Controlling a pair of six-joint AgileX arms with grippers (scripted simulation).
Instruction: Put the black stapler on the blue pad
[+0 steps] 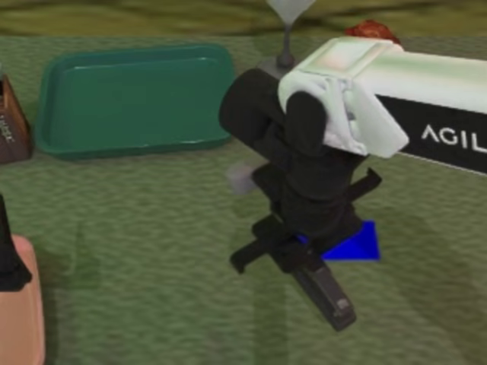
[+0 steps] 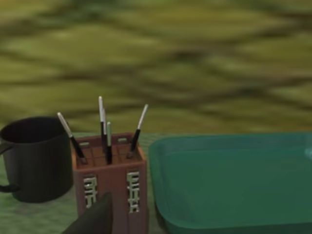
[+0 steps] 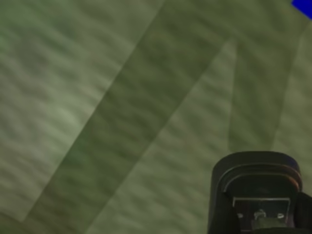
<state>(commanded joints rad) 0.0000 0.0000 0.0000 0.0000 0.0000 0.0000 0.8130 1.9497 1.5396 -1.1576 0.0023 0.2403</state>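
Observation:
My right gripper (image 1: 300, 255) hangs over the middle of the table, shut on the black stapler (image 1: 327, 293). The stapler sticks out from under the gripper toward the table's front edge, with its light mark near the free end. In the right wrist view the stapler (image 3: 258, 195) fills the corner close to the camera, with the table well below it. The blue pad (image 1: 358, 243) lies flat just right of the gripper, partly hidden by it; only its corner (image 3: 304, 7) shows in the right wrist view. My left arm (image 1: 7, 251) is parked at the table's left edge.
A large green tray (image 1: 133, 99) lies at the back left, with a brown pen holder (image 2: 109, 180) and a black mug (image 2: 36, 158) beside it. A small grey piece is part of the right arm's wrist. A stemmed glass (image 1: 288, 30) and a reddish object (image 1: 371, 32) stand at the back.

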